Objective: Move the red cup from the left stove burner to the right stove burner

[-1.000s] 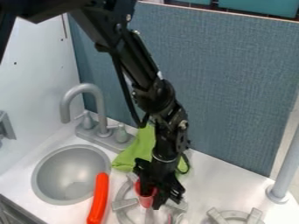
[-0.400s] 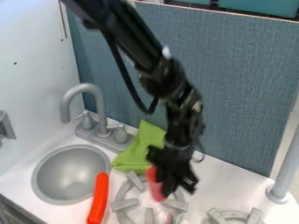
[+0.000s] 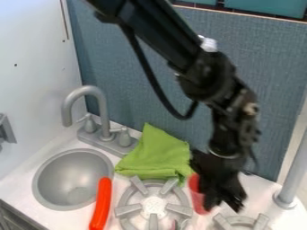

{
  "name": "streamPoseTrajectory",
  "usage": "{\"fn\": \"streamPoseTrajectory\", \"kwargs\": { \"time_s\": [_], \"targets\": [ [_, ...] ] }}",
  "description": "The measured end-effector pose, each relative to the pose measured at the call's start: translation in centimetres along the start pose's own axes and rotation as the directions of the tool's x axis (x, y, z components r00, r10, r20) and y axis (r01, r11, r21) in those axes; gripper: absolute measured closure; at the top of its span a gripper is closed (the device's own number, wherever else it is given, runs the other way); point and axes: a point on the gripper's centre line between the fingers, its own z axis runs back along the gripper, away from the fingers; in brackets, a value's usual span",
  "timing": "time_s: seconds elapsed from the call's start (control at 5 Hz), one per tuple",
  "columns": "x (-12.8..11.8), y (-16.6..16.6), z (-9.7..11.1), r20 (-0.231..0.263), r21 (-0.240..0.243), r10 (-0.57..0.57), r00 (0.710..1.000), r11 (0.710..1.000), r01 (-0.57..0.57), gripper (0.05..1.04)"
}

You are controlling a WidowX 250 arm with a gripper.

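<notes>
The black gripper (image 3: 219,193) hangs over the counter to the right of the left stove burner, shut on a red cup (image 3: 196,196). The cup shows at the gripper's left side, roughly upright, and part of it is hidden behind the gripper. A green cloth (image 3: 155,155) lies crumpled behind the left burner (image 3: 153,206), to the left of the gripper. An orange-red sausage-like object (image 3: 101,204) rests between the sink and that burner.
A round sink (image 3: 72,179) and grey faucet (image 3: 90,92) are at the left. Another burner (image 3: 243,221) is at the front edge, with a grey post (image 3: 292,175) at the right. A blue-grey panel (image 3: 162,90) stands behind.
The gripper has moved right with the red cup, from over the left burner to its right side. More of the burner and green cloth is uncovered.
</notes>
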Motion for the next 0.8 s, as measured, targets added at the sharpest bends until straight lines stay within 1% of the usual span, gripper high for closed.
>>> {"fn": "streamPoseTrajectory", "kwargs": {
  "time_s": [0.2, 0.4, 0.6, 0.8],
  "targets": [
    [0.8, -1.7, -1.1, 0.005, -0.037, -0.072, 0.997, 0.997, 0.072, 0.979],
    [1.1, -2.8, -2.9, -0.020, -0.041, -0.138, 0.990, 0.990, 0.137, 0.979],
    [2.1, -4.3, -4.7, -0.041, -0.063, -0.223, 0.974, 0.973, 0.221, 0.979],
    [2.7, -5.1, -5.6, -0.050, -0.066, -0.261, 0.964, 0.964, 0.258, 0.979]
  ]
}}
